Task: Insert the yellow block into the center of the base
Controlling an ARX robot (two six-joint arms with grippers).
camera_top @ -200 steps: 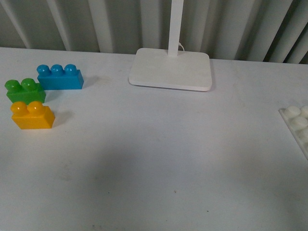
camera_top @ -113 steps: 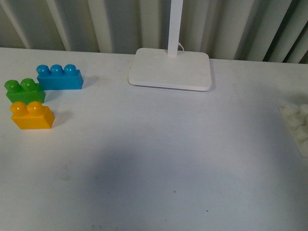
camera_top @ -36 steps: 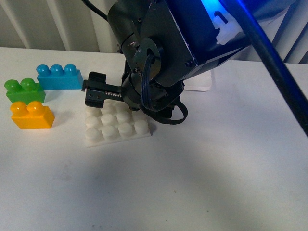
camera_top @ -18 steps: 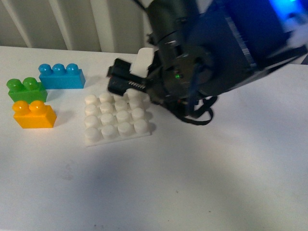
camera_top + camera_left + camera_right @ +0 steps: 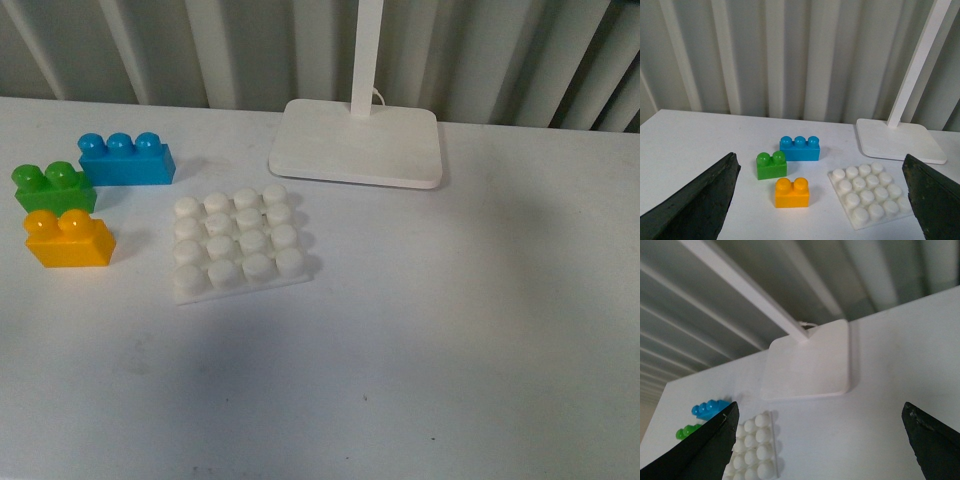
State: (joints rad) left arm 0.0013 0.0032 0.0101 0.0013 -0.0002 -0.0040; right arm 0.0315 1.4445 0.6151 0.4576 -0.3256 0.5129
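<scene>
Front view: two-studded yellow block (image 5: 68, 238) left of the base (image 5: 240, 245); left tool (image 5: 819, 155) and right tool (image 5: 820, 403) gape.

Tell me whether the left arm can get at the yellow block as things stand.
Probably yes. The left gripper is open and the yellow block lies unobstructed ahead of it; the green block crowds only its far side, and the base sits apart.

This looks like a robot test bench in a lab or workroom. A bare white desk (image 5: 450, 350) stands against a ribbed pale panel wall (image 5: 150, 50). On it are a white lamp stand (image 5: 355, 142) and staged toy pieces: a studded base (image 5: 240, 245) and a blue brick (image 5: 126, 160).
</scene>
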